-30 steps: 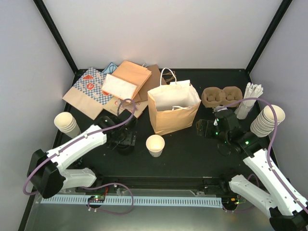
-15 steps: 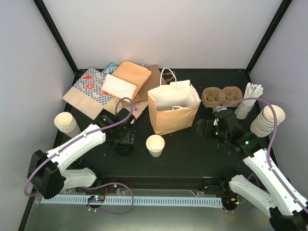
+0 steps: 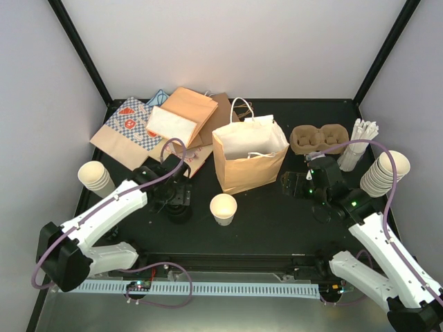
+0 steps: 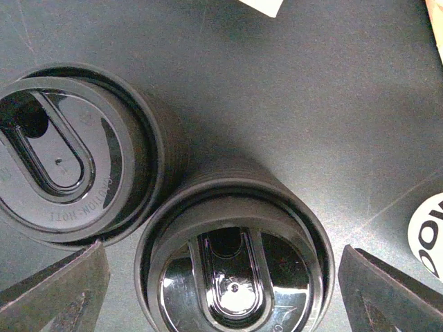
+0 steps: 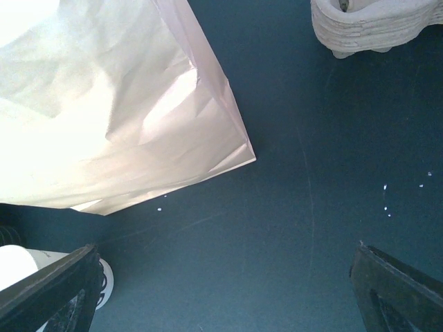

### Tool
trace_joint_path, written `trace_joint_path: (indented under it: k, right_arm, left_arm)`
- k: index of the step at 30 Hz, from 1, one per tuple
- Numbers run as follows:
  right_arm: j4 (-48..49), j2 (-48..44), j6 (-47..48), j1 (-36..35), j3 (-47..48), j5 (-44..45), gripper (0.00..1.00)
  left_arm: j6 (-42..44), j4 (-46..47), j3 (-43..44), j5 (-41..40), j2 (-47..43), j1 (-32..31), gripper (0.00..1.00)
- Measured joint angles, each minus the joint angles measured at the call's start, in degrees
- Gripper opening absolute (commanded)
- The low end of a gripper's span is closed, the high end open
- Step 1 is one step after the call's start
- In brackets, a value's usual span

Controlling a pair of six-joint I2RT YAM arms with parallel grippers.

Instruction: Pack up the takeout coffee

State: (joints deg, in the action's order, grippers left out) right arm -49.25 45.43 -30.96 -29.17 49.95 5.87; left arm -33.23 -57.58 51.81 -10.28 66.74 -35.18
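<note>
No capped cup is in view. A single lidless cream cup point(image 3: 223, 208) stands at mid-table, in front of the upright brown paper bag point(image 3: 249, 158). The brown pulp two-cup carrier point(image 3: 318, 137) lies behind my right arm; it also shows in the right wrist view point(image 5: 374, 24). Two stacks of black lids show in the left wrist view, one point(image 4: 66, 152) at the left and one point(image 4: 232, 259) at bottom centre. My left gripper point(image 4: 221, 294) is open, with its jaws on either side of the bottom-centre stack. My right gripper point(image 5: 225, 294) is open and empty above bare table, right of the bag point(image 5: 118, 104).
Stacks of lidless cream cups stand at the left edge point(image 3: 97, 178) and the right edge point(image 3: 384, 173). Flat paper bags point(image 3: 163, 124) lie at the back left. A bundle of white wrapped sticks point(image 3: 360, 144) stands right of the carrier.
My left arm has shifted slightly to the left over the lid stacks. The right arm has not moved.
</note>
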Motion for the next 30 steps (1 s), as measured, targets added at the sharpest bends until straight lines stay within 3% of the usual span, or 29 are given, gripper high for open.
trace_joint_path:
  k: [30]
  right_arm:
    - [0.0,0.0,0.2,0.0,0.0,-0.02,1.0]
  left_arm:
    - [1.27,-0.17,-0.31,3.04,3.52,1.38,0.84]
